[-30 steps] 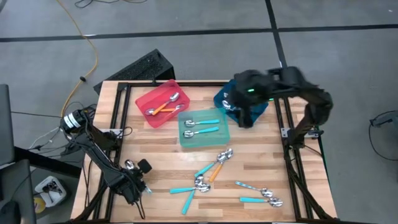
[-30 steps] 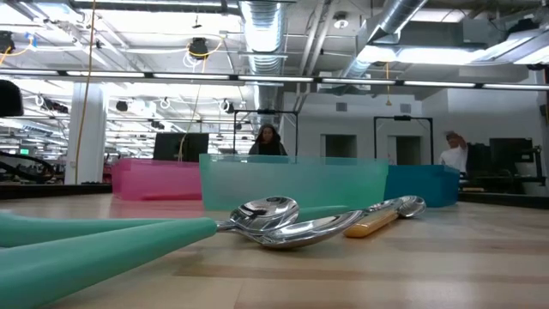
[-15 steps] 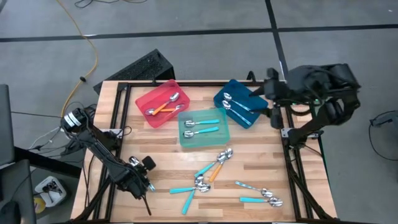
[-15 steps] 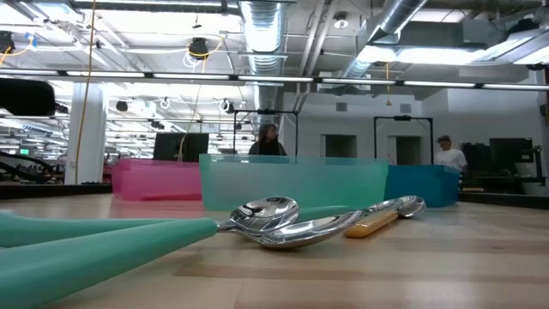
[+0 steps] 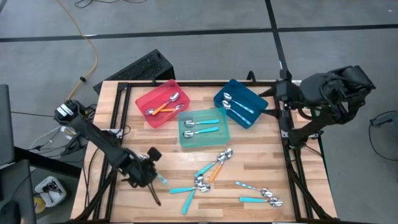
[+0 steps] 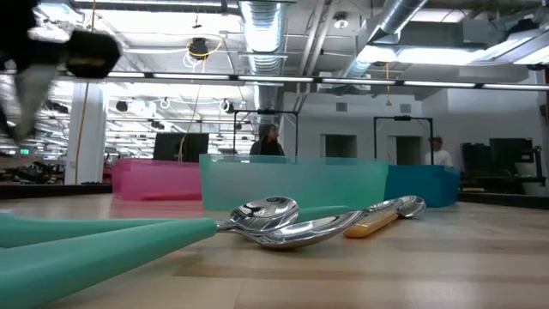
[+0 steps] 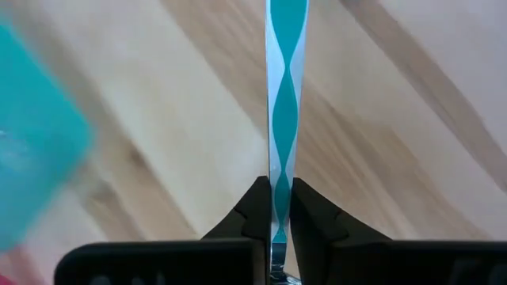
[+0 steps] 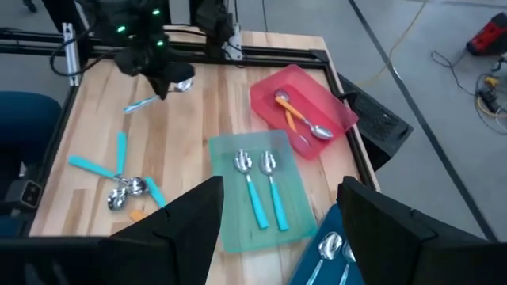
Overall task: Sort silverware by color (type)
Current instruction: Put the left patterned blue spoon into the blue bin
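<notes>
My left gripper (image 5: 152,182) hangs above the table's near left part, shut on a spoon with a teal-and-silver handle (image 7: 283,95). The right wrist view shows that spoon's bowl (image 8: 183,85) beside the gripper. My right gripper (image 8: 281,229) is raised at the table's right edge, open with nothing between its fingers. A red tray (image 5: 144,101) holds orange-handled spoons (image 5: 163,107). Two teal spoons (image 5: 202,126) lie in a teal tray (image 5: 205,142), and two more spoons (image 5: 239,107) lie in a blue tray (image 5: 255,96). Several loose spoons (image 5: 208,174) lie near the table's front. My left gripper pinches the spoon's handle (image 7: 279,202) between its two fingers, close to the bowl end. The fingers slant down from above. Most of the handle sticks out past the fingertips, and the spoon is lifted clear of the table.
More loose spoons (image 5: 261,196) lie at the near right. In the low view spoons (image 6: 283,223) fill the foreground in front of the trays. People stand in the room behind the table. Bare wood shows between my left gripper and the red tray.
My left gripper has risen and swung toward the table's middle, carrying the spoon and rolling a little. My right gripper has drawn back from over the blue tray toward the table's right edge and risen, uncovering the two spoons in that tray.
</notes>
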You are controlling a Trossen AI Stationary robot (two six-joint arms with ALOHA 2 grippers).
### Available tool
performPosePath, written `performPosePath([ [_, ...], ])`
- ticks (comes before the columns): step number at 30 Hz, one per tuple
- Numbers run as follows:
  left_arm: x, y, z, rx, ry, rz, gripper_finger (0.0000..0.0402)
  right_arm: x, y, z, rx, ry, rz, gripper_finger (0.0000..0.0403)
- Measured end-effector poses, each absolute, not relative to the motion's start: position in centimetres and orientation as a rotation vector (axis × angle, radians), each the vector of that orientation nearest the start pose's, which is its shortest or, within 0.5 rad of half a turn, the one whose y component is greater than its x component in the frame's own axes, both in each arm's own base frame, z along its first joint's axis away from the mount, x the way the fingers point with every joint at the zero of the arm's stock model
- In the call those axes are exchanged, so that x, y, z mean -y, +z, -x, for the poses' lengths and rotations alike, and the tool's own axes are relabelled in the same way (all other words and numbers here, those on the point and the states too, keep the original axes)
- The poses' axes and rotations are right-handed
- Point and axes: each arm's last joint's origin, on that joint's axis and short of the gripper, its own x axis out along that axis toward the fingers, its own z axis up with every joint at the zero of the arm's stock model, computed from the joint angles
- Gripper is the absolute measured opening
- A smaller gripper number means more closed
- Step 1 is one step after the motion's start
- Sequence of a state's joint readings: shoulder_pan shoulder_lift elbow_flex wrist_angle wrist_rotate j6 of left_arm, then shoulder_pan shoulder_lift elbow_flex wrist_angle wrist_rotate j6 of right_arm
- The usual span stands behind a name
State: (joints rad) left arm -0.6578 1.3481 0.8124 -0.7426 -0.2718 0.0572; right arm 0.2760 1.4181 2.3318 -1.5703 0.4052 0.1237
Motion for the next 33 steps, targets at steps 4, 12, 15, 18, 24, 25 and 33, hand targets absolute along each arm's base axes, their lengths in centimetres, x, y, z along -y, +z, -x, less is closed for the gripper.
performPosePath([
  [4, 12.1, 21.7, -19.7, -0.987, -0.302, -0.556, 0.0012, -3.5, 53.9, -14.9, -0.587, -0.193, 0.135, 0.027],
  [12, 9.9, 25.2, -20.7, -0.723, -0.236, -0.471, 0.0012, -2.5, 50.4, -12.6, -0.644, -0.355, 0.147, 0.027],
  [15, 9.5, 26.1, -20.8, -0.659, -0.222, -0.463, 0.0012, -2.3, 47.5, -12.4, -0.606, -0.411, 0.112, 0.027],
  [18, 9.1, 26.9, -20.8, -0.599, -0.213, -0.463, 0.0012, -2.4, 44.2, -12.7, -0.544, -0.406, 0.081, 0.027],
  [24, 8.5, 28.6, -21.2, -0.449, -0.19, -0.449, 0.0012, -3.1, 37.1, -14.6, -0.327, -0.358, 0.086, 0.027],
  [25, 8.5, 28.9, -21.4, -0.417, -0.189, -0.445, 0.0012, -3.2, 35.8, -15.1, -0.284, -0.35, 0.1, 0.027],
  [33, 7.8, 30.6, -22.4, -0.224, -0.222, -0.423, 0.0012, -3.2, 28.1, -18.0, 0.038, -0.351, 0.061, 0.027],
])
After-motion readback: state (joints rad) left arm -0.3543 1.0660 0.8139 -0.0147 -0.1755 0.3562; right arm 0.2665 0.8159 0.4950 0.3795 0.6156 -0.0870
